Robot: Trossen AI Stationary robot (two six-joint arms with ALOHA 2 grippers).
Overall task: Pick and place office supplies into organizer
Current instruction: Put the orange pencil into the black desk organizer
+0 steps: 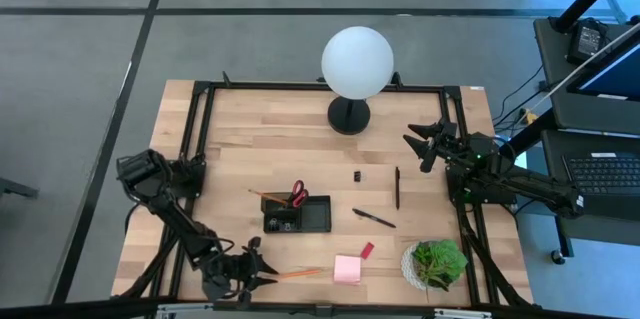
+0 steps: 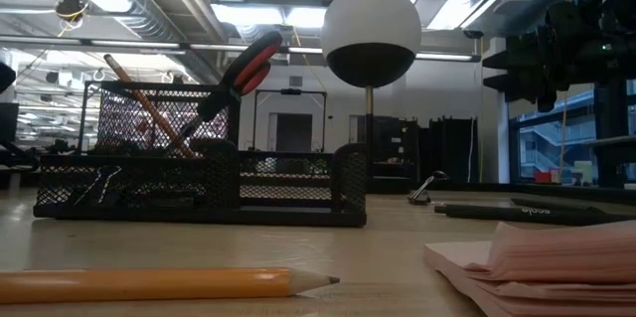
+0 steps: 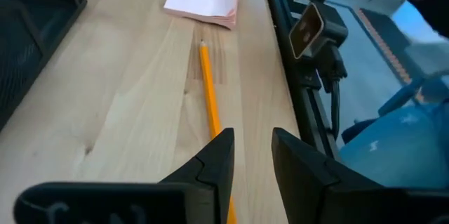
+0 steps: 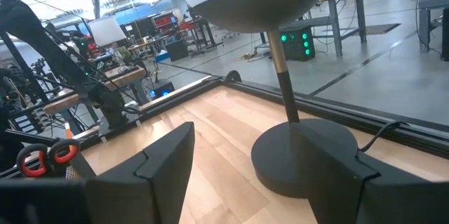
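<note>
At the table's near edge, in front of the organizer [image 1: 297,215] and off to its left, the left gripper [image 1: 268,275] hovers low over the butt end of an orange pencil [image 1: 298,273]. Its fingers [image 3: 214,161] stand slightly apart, one on each side of the pencil, and do not grip it; whether they touch it I cannot tell. The pencil lies flat on the wood, tip toward the pink pad [image 1: 347,269], which sits in front of the organizer and a little right. A small red eraser [image 1: 366,250] lies just beyond the pad.

The organizer holds red-handled scissors [image 1: 298,195] and a second pencil [image 1: 268,196], both leaning in its tall mesh cup. Right of the organizer a black pen [image 1: 373,218] lies slanted on the table; another pen [image 1: 397,187] lies farther back, and a tiny black clip [image 1: 357,175] sits between that pen and the organizer. A potted plant [image 1: 435,263] stands at the near right.

Behind the organizer stands the globe lamp [image 1: 356,62]. The right gripper [image 1: 432,143] hangs beside the lamp's base, well right of the organizer, fingers [image 4: 165,157] spread wide and empty.
</note>
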